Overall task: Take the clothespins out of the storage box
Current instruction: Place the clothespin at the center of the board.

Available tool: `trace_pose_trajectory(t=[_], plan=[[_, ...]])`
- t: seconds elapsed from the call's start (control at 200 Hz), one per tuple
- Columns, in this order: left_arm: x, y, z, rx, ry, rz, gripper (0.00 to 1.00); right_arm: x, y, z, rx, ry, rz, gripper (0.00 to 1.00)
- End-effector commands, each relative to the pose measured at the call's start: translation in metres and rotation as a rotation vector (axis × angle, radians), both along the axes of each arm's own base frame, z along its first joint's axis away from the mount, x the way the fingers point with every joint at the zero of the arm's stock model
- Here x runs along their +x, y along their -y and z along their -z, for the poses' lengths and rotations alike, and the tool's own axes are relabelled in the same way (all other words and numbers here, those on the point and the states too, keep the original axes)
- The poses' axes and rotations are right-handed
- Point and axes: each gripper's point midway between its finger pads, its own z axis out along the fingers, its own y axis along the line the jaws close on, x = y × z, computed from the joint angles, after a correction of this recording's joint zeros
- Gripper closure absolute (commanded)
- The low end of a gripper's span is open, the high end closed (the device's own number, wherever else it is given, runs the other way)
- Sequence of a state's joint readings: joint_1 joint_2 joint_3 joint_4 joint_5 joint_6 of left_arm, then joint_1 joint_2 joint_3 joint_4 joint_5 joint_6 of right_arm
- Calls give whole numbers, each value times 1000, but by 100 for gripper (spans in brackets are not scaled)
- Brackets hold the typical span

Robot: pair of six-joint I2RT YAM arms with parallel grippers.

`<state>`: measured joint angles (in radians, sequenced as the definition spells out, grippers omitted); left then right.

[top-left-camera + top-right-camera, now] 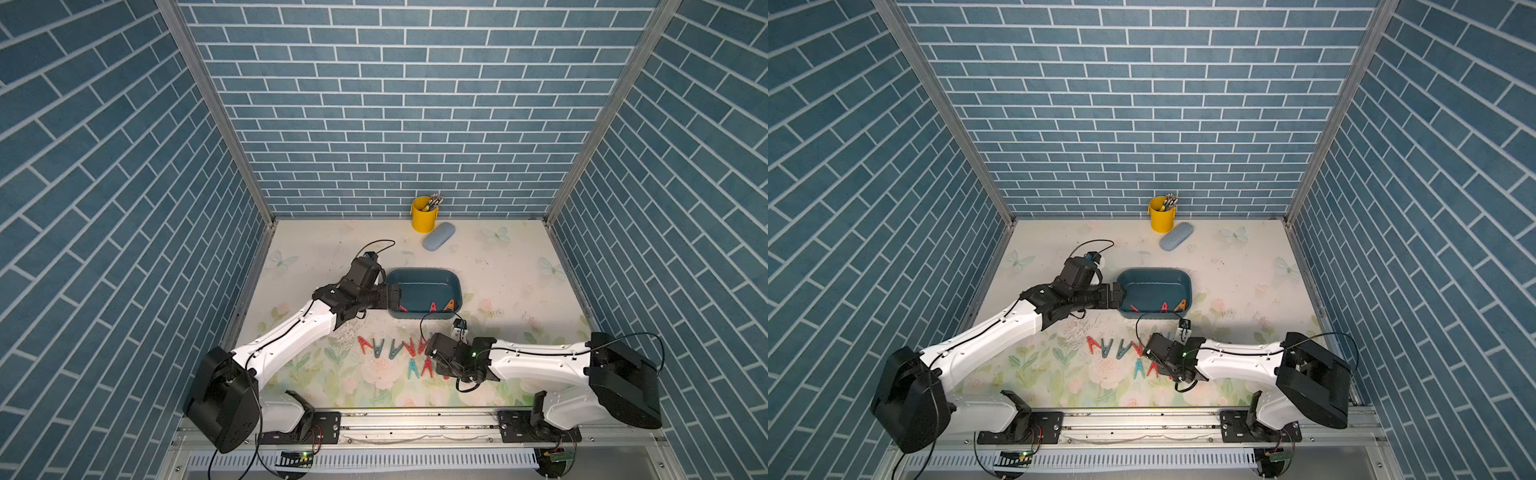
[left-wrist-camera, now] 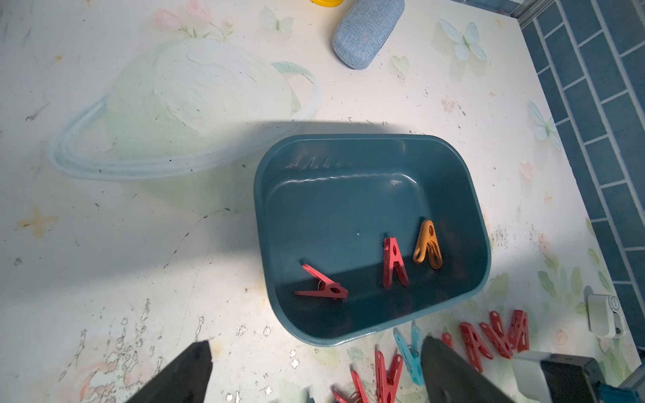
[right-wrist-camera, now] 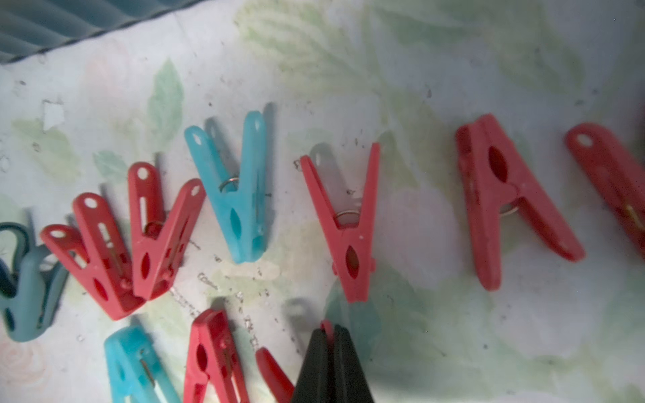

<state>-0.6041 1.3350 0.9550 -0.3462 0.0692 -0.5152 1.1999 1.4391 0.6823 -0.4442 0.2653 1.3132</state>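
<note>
My left gripper hangs wide open and empty over the short end of the storage box that faces the table's left edge. My right gripper is pinched shut on a red clothespin, of which only a sliver shows between the tips. It hovers low over the rows of clothespins laid out between the box and the table's front edge.

The box sits mid-table. Three pins are inside, all along the wall nearest the front edge: a lying red clothespin, a second red clothespin propped like a letter A, and an orange clothespin.

The lying one is closest to my open left gripper, just beyond and below its fingers. Its long axis runs along the box's length, closed tip pointing away from me. I judge the left arm nearer for it; the right must set its load down first.
</note>
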Motion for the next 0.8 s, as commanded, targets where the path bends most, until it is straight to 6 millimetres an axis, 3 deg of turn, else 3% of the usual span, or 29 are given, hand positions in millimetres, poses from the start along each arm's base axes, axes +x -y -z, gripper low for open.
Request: trace_pose_trajectory(t=[0.0, 0.18, 0.38, 0.555, 0.795], plan=[[-3, -5, -3, 6, -1, -1, 0, 2, -4, 0, 22, 13, 33, 98], [-4, -6, -3, 7, -4, -5, 0, 3, -9, -2, 40, 20, 13, 83], [-3, -5, -3, 1, -4, -1, 0, 7, -14, -15, 54, 45, -8, 74], [-2, 0, -3, -15, -4, 12, 0, 21, -18, -48, 81, 131, -26, 68], [2, 8, 0, -40, -15, 20, 0, 49, -17, -95, 138, 251, -52, 43]])
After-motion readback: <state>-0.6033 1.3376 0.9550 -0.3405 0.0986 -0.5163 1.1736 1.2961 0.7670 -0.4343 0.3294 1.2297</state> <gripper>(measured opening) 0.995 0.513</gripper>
